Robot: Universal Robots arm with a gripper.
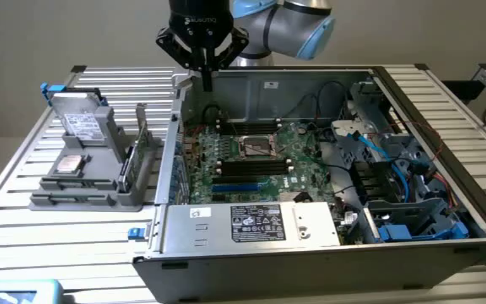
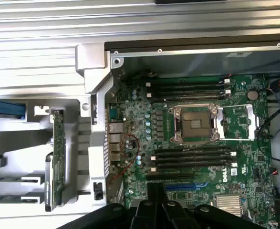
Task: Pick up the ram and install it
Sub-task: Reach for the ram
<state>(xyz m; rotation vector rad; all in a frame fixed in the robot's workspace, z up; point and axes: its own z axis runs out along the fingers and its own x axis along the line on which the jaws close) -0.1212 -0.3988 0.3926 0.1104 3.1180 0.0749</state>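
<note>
My gripper (image 1: pixel 207 73) hangs over the back corner of the open computer case (image 1: pixel 175 120), on the exterior view's left, fingers pointing down. It is shut on nothing. In the wrist view the closed fingertips poke out as a dark strip, above the motherboard's edge. The black memory slots (image 2: pixel 192 157) lie on either side of the processor socket (image 2: pixel 195 125), and they are bare. In the exterior view the slots (image 1: pixel 252 168) sit lower and to the right of the gripper.
A grey parts holder (image 1: pixel 83 193) stands outside the case on the exterior view's left, with a silver hard drive (image 1: pixel 87 123) and an upright green expansion card (image 1: pixel 142 130) in it. Inside the case are the power supply (image 1: pixel 255 225), cables and drive cages (image 1: pixel 395 190).
</note>
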